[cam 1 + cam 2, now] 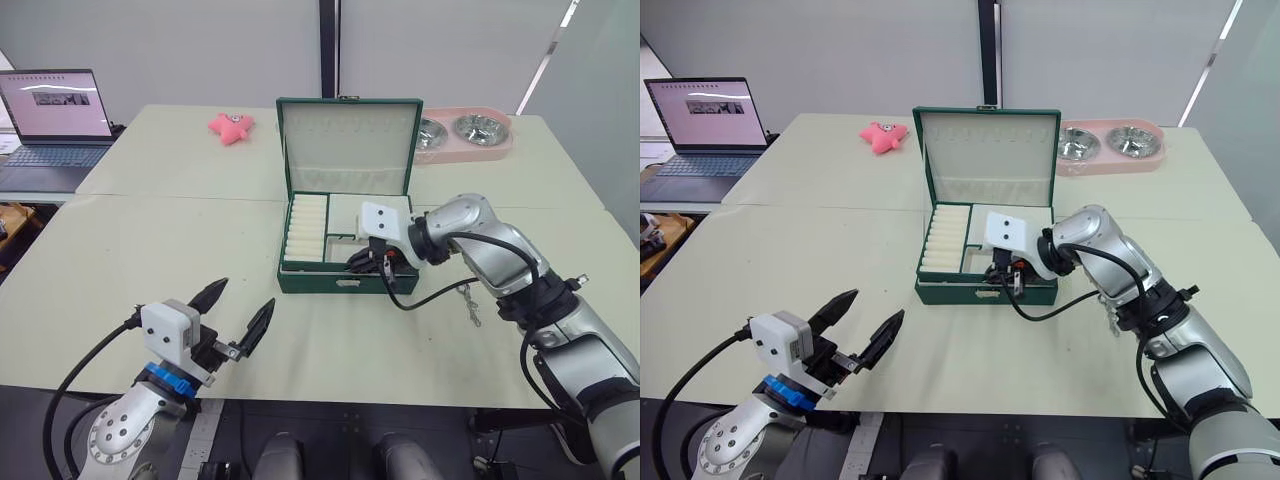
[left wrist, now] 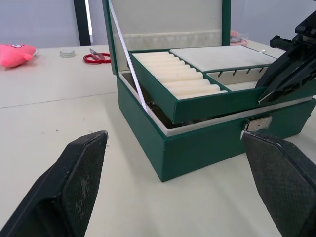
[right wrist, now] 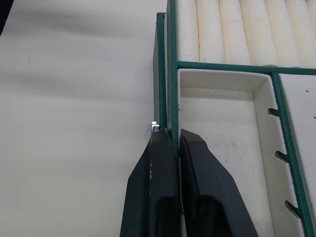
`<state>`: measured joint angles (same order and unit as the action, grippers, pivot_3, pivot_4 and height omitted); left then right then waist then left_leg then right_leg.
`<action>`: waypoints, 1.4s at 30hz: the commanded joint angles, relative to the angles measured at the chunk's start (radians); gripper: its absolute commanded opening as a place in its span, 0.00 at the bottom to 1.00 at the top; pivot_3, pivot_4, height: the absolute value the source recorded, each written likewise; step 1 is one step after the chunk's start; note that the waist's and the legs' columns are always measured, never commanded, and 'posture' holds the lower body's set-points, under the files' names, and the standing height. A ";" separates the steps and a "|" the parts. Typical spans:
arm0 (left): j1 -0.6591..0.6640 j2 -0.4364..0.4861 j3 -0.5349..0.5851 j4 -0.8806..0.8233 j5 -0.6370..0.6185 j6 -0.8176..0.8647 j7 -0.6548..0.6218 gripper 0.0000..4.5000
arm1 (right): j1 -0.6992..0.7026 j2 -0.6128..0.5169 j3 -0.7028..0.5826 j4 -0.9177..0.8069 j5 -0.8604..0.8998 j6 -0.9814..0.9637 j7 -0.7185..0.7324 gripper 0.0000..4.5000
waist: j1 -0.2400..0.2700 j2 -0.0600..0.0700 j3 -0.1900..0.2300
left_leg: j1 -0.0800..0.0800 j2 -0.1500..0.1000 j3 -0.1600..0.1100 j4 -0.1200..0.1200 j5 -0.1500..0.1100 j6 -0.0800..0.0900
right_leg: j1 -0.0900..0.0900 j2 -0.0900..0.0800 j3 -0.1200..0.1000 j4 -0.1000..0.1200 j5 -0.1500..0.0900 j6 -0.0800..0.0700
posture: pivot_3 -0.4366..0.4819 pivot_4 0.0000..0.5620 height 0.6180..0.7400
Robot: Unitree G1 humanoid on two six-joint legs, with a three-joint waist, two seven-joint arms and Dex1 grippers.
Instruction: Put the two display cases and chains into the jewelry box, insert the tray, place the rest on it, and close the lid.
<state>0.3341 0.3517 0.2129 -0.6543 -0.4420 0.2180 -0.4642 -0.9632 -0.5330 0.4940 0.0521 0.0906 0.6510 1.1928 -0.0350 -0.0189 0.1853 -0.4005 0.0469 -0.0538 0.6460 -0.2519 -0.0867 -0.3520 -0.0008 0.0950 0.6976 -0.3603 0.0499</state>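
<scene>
The tray [image 2: 197, 86] sits in the top of the jewelry box [image 1: 345, 270], tilted — the left wrist view shows its front-left corner raised above the box rim, with a gap beneath. Its ribbed ring rolls lie on the robot's left side, small compartments on the right. The box stands near the middle of the table [image 1: 150, 260], front clasp [image 2: 256, 123] facing the robot, and the lid [image 1: 348, 143] stands upright, cream lining toward the camera.

The right gripper [image 3: 175, 143] is clenched on the tray's front rim: one finger outside the green wall, one inside a cream compartment. The left gripper [image 1: 238, 312] hovers over the near table edge, well apart from the box, its fingers spread wide and holding nothing.

One chain [image 1: 468, 300] lies on the table to the right of the box, beside the right arm.

Behind the box: a pink plush toy [image 1: 231, 126] to the left, a pink double bowl dish [image 1: 465, 135] to the right. A laptop [image 1: 55, 125] stands open at far left — its screen text cannot be read. No brand or label is legible.
</scene>
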 commanded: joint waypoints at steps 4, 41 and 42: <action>-0.021 0.011 -0.007 -0.039 -0.002 0.003 0.013 1.00 | -0.051 0.015 -0.005 -0.003 -0.024 -0.004 0.006 0.00 | 0.000 0.000 0.000 | 0.000 0.000 0.000 0.000 0.000 0.000 | 0.000 0.000 0.000 0.000 0.000 0.000 | 0.48 0.27 1.00; -0.007 0.005 -0.027 -0.022 0.003 -0.016 0.001 1.00 | -0.064 0.075 -0.020 0.179 -0.054 -0.176 0.085 0.00 | -0.016 0.000 0.000 | 0.000 0.000 0.000 0.000 0.000 0.000 | 0.000 0.000 0.000 0.000 0.000 0.000 | 0.48 0.27 1.00; -0.005 0.004 -0.027 -0.019 0.005 -0.018 0.000 1.00 | -0.064 0.079 -0.024 0.188 -0.056 -0.184 0.082 0.00 | -0.017 0.000 0.000 | 0.000 0.000 0.000 0.000 0.000 0.000 | 0.000 0.000 0.000 0.000 0.000 0.000 | 0.48 0.27 1.00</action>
<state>0.3228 0.3568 0.1877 -0.6554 -0.4415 0.2265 -0.4584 -1.0088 -0.4601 0.4952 0.2437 0.0281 0.4945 1.2770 -0.0522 -0.0189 0.1854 -0.4002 0.0471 -0.0539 0.6457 -0.2519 -0.0867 -0.3519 -0.0007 0.0950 0.6976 -0.3603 0.0499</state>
